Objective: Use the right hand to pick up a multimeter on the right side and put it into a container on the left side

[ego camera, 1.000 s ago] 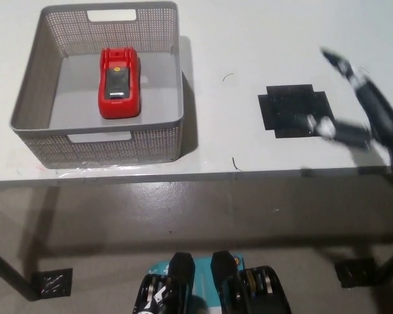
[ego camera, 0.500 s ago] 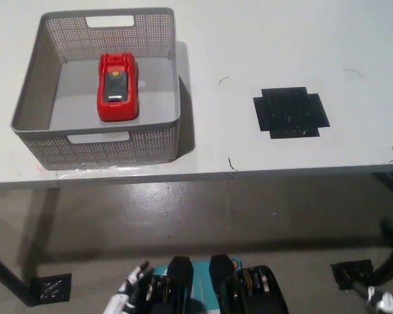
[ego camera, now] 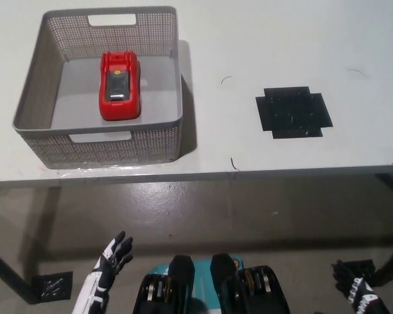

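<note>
I am seeing the red multimeter (ego camera: 120, 86) lying flat, face up, inside the grey mesh basket (ego camera: 173, 98) at the upper left of the frame, resting on the basket floor and touching none of the walls that I can make out. I am judging the placing step as done, since the meter is sitting in the container and nothing is gripping it.

The black cross of tape (ego camera: 293, 111) at the centre right is lying bare; I am taking it as the marker for the meter's start spot.

The white left hand (ego camera: 111, 256) is hanging at the lower left, below the surface edge, fingers spread and holding nothing. The black right hand (ego camera: 355, 289) is showing at the lower right corner, also low and empty, its fingers apart.

The white surface (ego camera: 268, 39) is filling the upper half; below it I am seeing grey floor and dark table legs.
</note>
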`<control>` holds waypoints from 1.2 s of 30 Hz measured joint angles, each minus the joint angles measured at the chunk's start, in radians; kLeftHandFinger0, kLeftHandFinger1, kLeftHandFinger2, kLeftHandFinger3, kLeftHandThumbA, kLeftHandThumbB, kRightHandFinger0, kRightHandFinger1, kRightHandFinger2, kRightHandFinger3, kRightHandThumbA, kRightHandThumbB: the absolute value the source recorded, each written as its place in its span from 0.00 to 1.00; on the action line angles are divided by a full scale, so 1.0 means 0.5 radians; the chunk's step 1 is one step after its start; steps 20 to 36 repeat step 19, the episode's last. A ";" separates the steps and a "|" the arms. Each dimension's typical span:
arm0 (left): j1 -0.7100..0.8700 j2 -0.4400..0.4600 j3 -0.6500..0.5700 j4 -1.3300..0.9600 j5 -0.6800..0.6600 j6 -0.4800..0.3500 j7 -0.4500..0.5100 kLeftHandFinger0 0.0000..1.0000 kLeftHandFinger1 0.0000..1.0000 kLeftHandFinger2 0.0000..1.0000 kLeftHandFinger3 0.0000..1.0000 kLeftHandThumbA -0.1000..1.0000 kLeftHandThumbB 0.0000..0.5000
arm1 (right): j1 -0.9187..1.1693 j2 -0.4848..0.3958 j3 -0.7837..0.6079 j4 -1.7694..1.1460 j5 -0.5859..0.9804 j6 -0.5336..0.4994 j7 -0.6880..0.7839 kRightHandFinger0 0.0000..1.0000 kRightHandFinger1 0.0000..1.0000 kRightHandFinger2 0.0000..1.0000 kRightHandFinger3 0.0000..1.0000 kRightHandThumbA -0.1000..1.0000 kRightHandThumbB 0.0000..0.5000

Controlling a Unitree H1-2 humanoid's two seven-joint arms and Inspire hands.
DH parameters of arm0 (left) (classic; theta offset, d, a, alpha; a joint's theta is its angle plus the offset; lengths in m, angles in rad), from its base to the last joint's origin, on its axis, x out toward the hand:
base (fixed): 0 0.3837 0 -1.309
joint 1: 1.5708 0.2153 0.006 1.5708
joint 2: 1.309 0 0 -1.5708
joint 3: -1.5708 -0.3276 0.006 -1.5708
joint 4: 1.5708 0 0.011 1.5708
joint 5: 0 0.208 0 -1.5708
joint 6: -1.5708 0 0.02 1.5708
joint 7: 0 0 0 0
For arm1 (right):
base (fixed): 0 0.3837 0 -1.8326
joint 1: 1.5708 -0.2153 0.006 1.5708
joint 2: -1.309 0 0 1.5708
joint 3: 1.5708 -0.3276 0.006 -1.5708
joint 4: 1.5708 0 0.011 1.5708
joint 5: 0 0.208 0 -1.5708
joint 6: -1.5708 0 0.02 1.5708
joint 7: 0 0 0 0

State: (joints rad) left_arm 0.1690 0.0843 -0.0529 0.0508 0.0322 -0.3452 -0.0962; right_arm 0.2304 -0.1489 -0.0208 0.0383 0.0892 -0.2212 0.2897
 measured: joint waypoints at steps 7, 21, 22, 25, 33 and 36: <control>-0.151 0.001 0.101 0.401 0.002 -0.005 0.046 1.00 1.00 1.00 1.00 1.00 0.70 | -0.147 -0.006 0.010 0.156 0.055 -0.013 0.020 1.00 1.00 1.00 1.00 1.00 0.84; -0.225 0.009 0.122 0.453 0.016 -0.001 0.070 1.00 1.00 1.00 1.00 1.00 0.63 | -0.237 -0.020 0.011 0.279 0.112 -0.036 0.043 1.00 1.00 1.00 1.00 0.98 0.83; -0.225 0.009 0.122 0.453 0.016 -0.001 0.070 1.00 1.00 1.00 1.00 1.00 0.63 | -0.237 -0.020 0.011 0.279 0.112 -0.036 0.043 1.00 1.00 1.00 1.00 0.98 0.83; -0.225 0.009 0.122 0.453 0.016 -0.001 0.070 1.00 1.00 1.00 1.00 1.00 0.63 | -0.237 -0.020 0.011 0.279 0.112 -0.036 0.043 1.00 1.00 1.00 1.00 0.98 0.83; -0.225 0.009 0.122 0.453 0.016 -0.001 0.070 1.00 1.00 1.00 1.00 1.00 0.63 | -0.237 -0.020 0.011 0.279 0.112 -0.036 0.043 1.00 1.00 1.00 1.00 0.98 0.83; -0.225 0.009 0.122 0.453 0.016 -0.001 0.070 1.00 1.00 1.00 1.00 1.00 0.63 | -0.237 -0.020 0.011 0.279 0.112 -0.036 0.043 1.00 1.00 1.00 1.00 0.98 0.83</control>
